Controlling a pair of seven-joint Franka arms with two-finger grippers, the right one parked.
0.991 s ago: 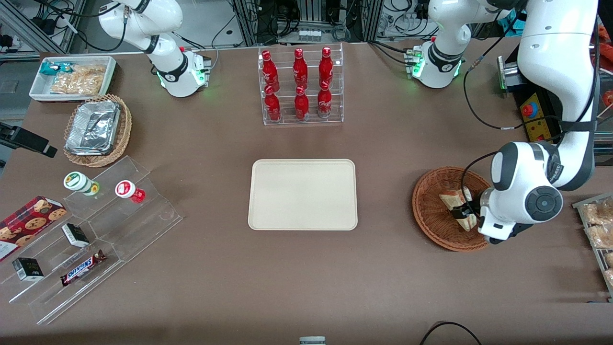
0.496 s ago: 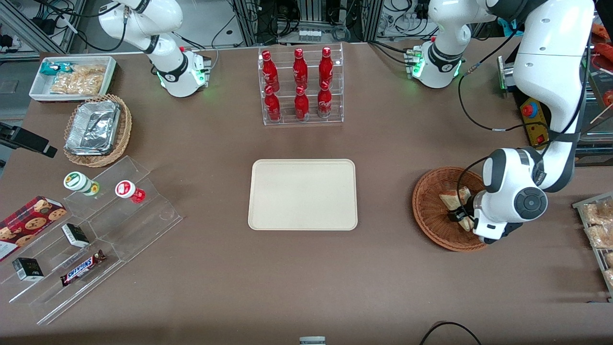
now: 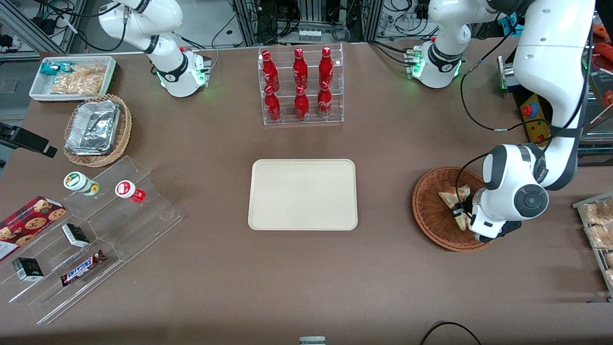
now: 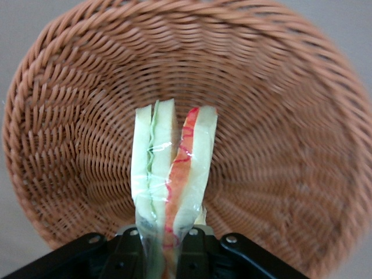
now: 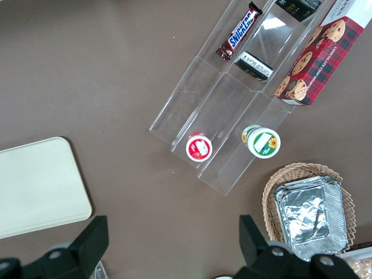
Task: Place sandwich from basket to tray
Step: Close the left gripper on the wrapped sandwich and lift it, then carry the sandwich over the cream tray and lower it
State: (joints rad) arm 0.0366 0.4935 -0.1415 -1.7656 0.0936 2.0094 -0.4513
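The sandwich (image 3: 452, 199) is a clear-wrapped wedge of pale bread with red and green filling, in the round reddish-brown wicker basket (image 3: 431, 211) at the working arm's end of the table. My left gripper (image 3: 463, 214) is shut on the sandwich's end; in the left wrist view the sandwich (image 4: 171, 168) stands edge-on between the black fingers (image 4: 131, 256) of the gripper (image 4: 164, 256), with the basket (image 4: 279, 116) under it. The cream-beige tray (image 3: 302, 194) lies flat mid-table, bare; it also shows in the right wrist view (image 5: 40, 186).
A clear rack of red bottles (image 3: 300, 86) stands farther from the camera than the tray. A rack of packaged pastries (image 3: 598, 225) sits at the table edge beside the basket. At the parked arm's end are clear shelves with snacks (image 3: 91, 230), a tan basket with foil trays (image 3: 96, 129) and a white snack bin (image 3: 72, 76).
The wrist has barely moved sideways. The gripper has come down and its fingers have closed on the sandwich, which is still in the basket.
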